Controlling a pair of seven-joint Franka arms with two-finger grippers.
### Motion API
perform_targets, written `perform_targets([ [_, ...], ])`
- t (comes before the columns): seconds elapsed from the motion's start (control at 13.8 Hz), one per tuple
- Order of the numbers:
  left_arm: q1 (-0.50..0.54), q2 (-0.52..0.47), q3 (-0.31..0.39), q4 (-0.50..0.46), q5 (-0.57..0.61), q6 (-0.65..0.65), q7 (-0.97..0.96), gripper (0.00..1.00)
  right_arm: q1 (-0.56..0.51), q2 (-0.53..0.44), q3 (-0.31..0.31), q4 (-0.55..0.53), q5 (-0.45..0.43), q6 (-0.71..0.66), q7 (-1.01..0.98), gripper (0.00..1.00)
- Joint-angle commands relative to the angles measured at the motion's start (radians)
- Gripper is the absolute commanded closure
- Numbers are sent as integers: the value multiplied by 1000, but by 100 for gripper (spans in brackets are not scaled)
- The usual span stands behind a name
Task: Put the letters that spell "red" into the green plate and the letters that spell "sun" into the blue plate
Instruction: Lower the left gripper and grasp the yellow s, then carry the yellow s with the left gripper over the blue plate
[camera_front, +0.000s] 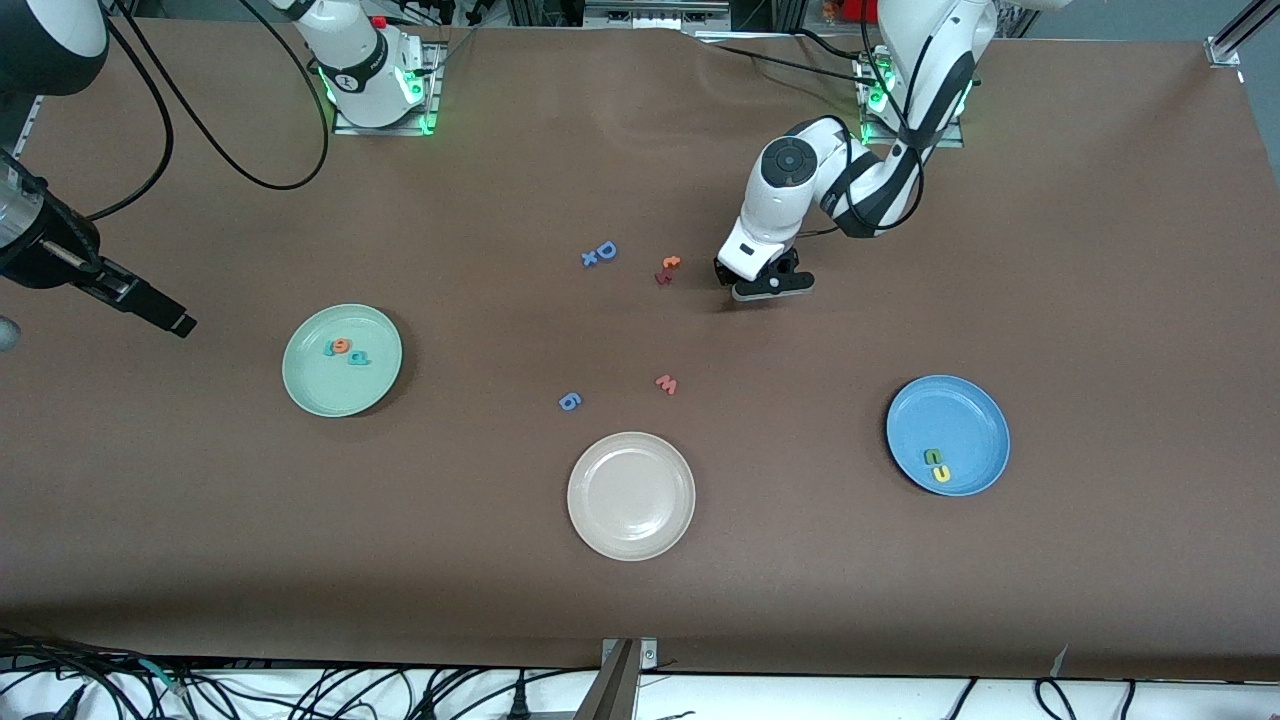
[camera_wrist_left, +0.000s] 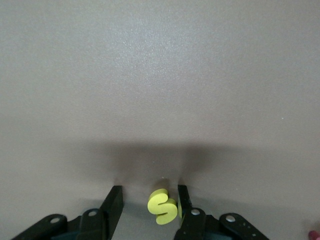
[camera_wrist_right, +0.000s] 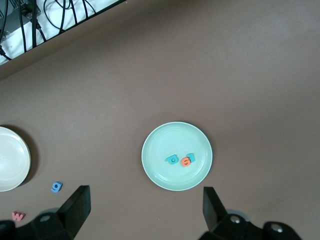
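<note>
A yellow s (camera_wrist_left: 162, 206) lies on the table between the fingers of my left gripper (camera_wrist_left: 149, 192). It rests against one finger and a gap separates it from the other. That gripper (camera_front: 765, 285) is down at the table beside the orange t; the s is hidden in the front view. The blue plate (camera_front: 960, 410) holds a green n (camera_front: 934, 456) and a yellow u (camera_front: 940, 474). The green plate (camera_front: 320, 385) holds an orange e (camera_front: 341, 346) and teal letters (camera_front: 358, 357). My right gripper (camera_front: 178, 322) waits open, high beside the green plate (camera_wrist_right: 165, 175).
A cream plate (camera_front: 631, 495) sits near the front camera, mid-table. Loose letters lie around: blue D (camera_front: 606, 250), blue x (camera_front: 590, 259), orange t (camera_front: 670, 263), a dark red letter (camera_front: 662, 278), pink w (camera_front: 667, 384), blue g (camera_front: 569, 401).
</note>
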Motion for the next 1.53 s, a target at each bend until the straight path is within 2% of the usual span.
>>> perform_targets([
  [0.0, -16, 16, 12, 22, 41, -13, -55, 48, -5, -30, 1, -38, 22, 21, -25, 1],
  [0.15, -21, 16, 12, 22, 41, -13, -59, 49, -5, -34, 1, -39, 22, 20, -25, 1],
  [0.51, -22, 19, 12, 22, 42, -13, -59, 63, -5, -36, 1, -41, 22, 20, -25, 1],
  [1.31, -28, 27, 13, 22, 42, -13, -59, 74, -5, -37, 0, -41, 22, 12, -24, 1],
  [1.45, -28, 27, 13, 22, 42, -11, -57, 82, -5, -37, 1, -41, 22, 11, -24, 1],
])
